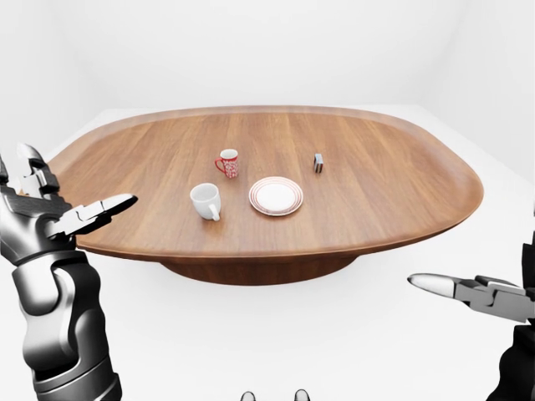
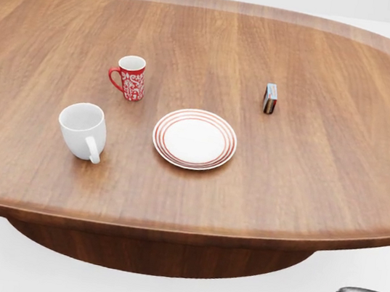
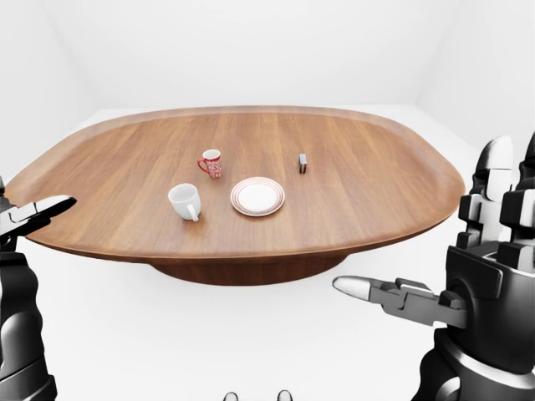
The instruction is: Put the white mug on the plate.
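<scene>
White mug stands upright on table, just left of plate in head view, not touching it; red patterned mug sits above it, small box to upper right. Left hand and right hand are raised off table's edge at the eye views' sides, fingers spread apart, holding nothing.

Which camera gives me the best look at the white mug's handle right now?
The head view: the white mug is largest there, upright, with its handle toward the bottom right of the picture. The left-eye and right-eye views show the same mug much smaller, left of the plate, handle barely resolved.
</scene>
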Robot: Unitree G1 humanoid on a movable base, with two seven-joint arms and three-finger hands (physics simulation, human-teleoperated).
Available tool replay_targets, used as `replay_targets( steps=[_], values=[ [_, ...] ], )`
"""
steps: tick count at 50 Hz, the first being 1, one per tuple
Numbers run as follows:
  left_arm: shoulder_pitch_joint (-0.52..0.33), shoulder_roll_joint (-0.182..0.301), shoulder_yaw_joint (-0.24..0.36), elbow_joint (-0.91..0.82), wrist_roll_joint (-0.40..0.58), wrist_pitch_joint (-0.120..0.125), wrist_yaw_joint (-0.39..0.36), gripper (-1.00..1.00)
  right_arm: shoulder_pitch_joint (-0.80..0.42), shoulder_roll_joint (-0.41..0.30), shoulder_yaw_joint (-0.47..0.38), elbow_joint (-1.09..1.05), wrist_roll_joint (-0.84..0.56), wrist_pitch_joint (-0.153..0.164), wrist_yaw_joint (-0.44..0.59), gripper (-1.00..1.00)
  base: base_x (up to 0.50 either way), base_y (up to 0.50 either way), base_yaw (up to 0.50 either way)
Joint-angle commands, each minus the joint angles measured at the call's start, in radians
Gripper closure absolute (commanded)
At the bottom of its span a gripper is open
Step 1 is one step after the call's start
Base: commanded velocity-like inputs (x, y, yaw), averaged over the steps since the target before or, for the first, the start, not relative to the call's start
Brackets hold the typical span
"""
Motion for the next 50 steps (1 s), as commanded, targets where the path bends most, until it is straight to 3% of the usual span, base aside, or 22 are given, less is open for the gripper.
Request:
replay_targets(
  steps=[1,41,50],
  values=[
    [-0.002,0.005,0.005,-0.003,-0.008,0.0,0.006,-1.0,0.004,0.002,0.002,-0.002,-0.011,0.0,0.009,-1.0,0.19,0.0,0.0],
    [-0.002,0.006,0.007,-0.008,-0.009,0.0,0.011,-1.0,0.022,0.021,-0.011,-0.002,-0.008,0.0,0.018,-1.0,0.17,0.0,0.0],
    [-0.002,0.004,0.003,0.001,-0.005,0.0,0.009,-1.0,0.026,0.013,0.033,0.017,-0.068,0.0,0.027,-1.0,0.0,0.18,0.0]
  ],
)
